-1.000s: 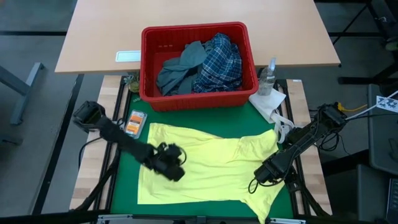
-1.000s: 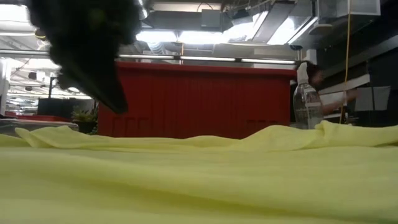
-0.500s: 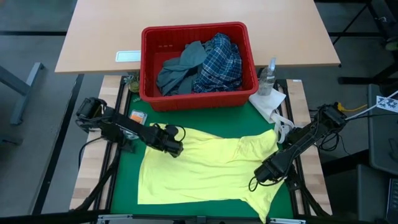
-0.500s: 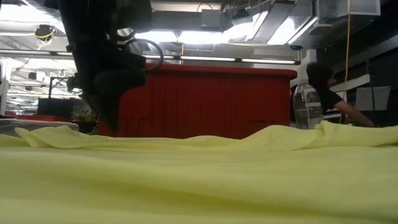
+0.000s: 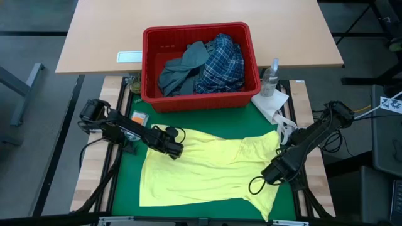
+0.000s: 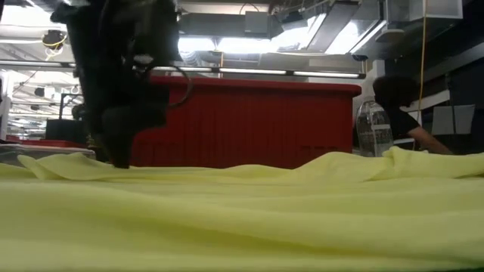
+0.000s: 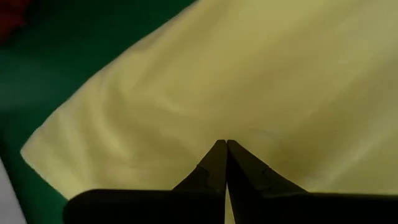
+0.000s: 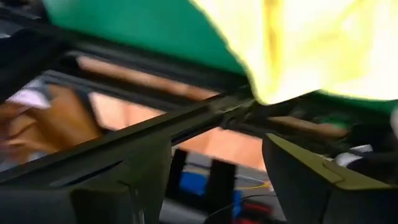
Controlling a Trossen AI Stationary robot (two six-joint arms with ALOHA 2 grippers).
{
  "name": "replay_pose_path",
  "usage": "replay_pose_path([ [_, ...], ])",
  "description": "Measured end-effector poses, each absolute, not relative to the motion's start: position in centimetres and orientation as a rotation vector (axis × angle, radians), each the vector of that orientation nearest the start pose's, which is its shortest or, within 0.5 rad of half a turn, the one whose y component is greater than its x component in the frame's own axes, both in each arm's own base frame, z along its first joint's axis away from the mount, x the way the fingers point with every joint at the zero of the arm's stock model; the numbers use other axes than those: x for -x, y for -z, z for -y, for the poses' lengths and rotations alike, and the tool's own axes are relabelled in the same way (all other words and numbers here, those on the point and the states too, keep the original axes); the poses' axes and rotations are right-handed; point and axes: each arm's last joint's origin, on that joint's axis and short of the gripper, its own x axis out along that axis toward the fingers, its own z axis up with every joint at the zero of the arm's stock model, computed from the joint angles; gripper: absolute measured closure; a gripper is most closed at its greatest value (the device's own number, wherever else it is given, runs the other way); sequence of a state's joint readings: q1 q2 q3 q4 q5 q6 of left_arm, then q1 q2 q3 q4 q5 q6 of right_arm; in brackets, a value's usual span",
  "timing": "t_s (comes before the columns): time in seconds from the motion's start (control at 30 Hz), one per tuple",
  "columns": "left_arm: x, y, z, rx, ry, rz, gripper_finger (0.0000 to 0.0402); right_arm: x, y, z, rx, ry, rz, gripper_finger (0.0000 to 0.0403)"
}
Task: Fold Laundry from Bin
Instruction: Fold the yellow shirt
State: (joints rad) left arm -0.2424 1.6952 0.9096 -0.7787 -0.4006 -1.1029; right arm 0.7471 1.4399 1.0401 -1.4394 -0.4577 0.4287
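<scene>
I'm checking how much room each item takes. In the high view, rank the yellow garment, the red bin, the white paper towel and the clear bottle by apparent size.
Largest to smallest:
1. yellow garment
2. red bin
3. white paper towel
4. clear bottle

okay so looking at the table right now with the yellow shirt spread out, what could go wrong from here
1. The left gripper is shut on the yellow shirt near its upper left edge; the pinch looks thin, so the fabric might slip when pulled.
2. The right gripper is open at the shirt's right edge, which droops off the green mat; a one-sided pull may drag the shirt crooked.
</scene>
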Motion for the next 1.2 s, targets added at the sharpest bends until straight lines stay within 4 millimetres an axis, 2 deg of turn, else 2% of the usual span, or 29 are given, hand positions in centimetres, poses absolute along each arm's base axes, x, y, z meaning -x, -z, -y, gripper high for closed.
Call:
replay_pose_path([
  [0.07, -25.7, -13.4, 5.2, 0.387, -0.909, -1.219, 0.04, -14.9, -23.3, -15.3, 0.064, -0.401, -1.952, 0.015],
  [0.3, -24.5, -12.5, 4.8, 0.379, -0.976, -1.22, 0.0399, -17.6, -21.5, -16.5, 0.19, -0.361, -1.513, 0.015],
  [0.47, -24.4, -12.4, 4.7, 0.374, -0.979, -1.227, 0.0399, -17.9, -20.0, -16.5, 0.217, -0.321, -1.41, 0.015],
  [0.67, -24.3, -12.4, 4.7, 0.362, -0.986, -1.23, 0.0399, -16.5, -17.0, -14.9, 0.202, -0.189, -1.507, 0.015],
  [0.87, -23.4, -12.4, 4.5, 0.313, -1.023, -1.307, 0.0399, -14.5, -14.6, -13.6, 0.017, -0.066, -1.7, 0.015],
  [1.2, -22.6, -12.6, 3.6, 0.326, -1.075, -1.418, 0.0399, -12.5, -14.3, -13.0, -0.174, -0.067, -2.023, 0.015],
])
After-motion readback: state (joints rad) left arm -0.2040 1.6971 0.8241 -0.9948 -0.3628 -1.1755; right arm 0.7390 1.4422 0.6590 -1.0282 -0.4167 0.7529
